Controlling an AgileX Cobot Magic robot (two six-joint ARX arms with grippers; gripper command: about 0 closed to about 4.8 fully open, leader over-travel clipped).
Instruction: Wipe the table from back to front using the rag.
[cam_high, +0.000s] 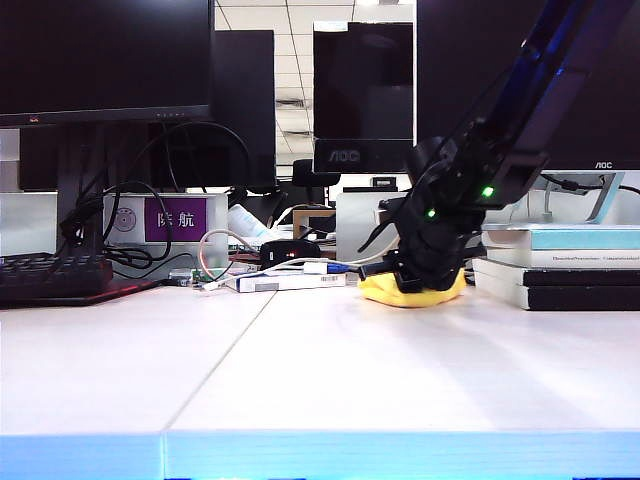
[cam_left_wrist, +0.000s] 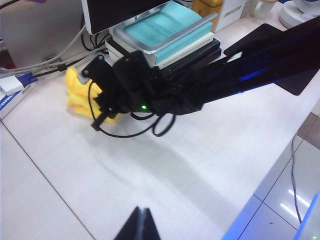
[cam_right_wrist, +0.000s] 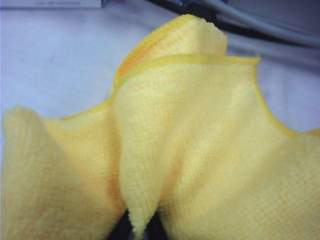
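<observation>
Right fingers (cam_right_wrist: 142, 231) pinching fluffy yellow rag (cam_right_wrist: 190, 150) (bunched), left fingers (cam_left_wrist: 141, 225) closed

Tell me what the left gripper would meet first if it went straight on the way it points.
Probably the bare table; farther along lie the right gripper and rag. The left gripper is shut; depth is unclear.

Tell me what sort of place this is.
Probably an office desk: dark monitors stand at the back, with a keyboard and stacked books on the off-white table.
</observation>
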